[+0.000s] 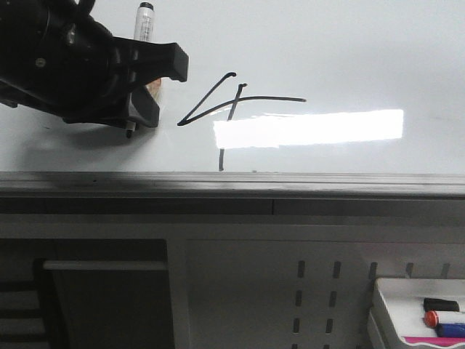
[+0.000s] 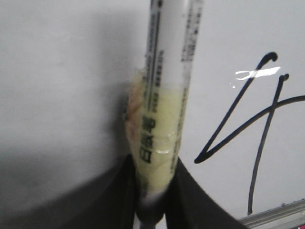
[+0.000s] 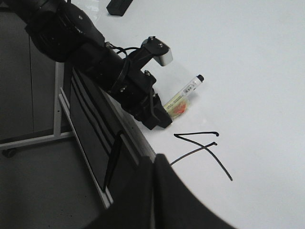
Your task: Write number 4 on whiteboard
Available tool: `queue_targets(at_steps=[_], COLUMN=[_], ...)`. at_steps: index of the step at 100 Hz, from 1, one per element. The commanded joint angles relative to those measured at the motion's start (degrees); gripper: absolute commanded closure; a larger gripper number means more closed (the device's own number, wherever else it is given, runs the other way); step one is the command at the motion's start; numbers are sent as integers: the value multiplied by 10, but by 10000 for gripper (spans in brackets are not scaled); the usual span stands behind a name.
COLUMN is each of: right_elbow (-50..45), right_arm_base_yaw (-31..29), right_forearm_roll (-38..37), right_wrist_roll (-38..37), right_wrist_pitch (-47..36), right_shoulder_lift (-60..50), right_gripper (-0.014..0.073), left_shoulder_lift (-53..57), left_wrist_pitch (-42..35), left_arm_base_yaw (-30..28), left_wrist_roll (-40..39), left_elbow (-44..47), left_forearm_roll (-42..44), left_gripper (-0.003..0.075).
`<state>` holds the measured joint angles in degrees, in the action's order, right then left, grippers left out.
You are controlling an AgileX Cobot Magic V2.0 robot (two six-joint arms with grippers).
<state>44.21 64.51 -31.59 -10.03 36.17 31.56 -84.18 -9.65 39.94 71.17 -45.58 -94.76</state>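
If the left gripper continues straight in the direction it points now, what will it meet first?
Probably only bare whiteboard. The left gripper, shut on the marker, points down at the board, beside the number 4, not at it. Depth is unclear.

The whiteboard [image 1: 349,43] lies flat, bearing the number 4 [image 1: 232,109].
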Motion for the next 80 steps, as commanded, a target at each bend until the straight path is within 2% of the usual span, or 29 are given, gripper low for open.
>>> queue_targets(at_steps=[1, 19, 36, 43, 80], right_elbow=[13, 13, 13, 13, 13], right_arm_base_yaw=[-1, -1, -1, -1, -1], right_forearm_roll=[-17, -17, -17, -17, -17], right_wrist_roll=[-4, -5, -5, -5, -5], right_wrist_pitch=[-36, -36, -38, -44, -48], right_shoulder_lift=[2, 2, 2, 2, 2], right_gripper=[645, 645, 645, 645, 645], left_shoulder_lift=[-4, -4, -6, -6, -7], left_wrist_pitch=[-43, -41, -41, -41, -46], left_arm_base_yaw=[-3, -3, -3, -3, -6], left_wrist_roll=[-5, -5, -5, -5, -5], left_elbow=[-8, -8, -8, -8, -8], left_forearm_roll=[-11, -17, -31, -31, -31], left_gripper=[740, 724, 555, 515, 507])
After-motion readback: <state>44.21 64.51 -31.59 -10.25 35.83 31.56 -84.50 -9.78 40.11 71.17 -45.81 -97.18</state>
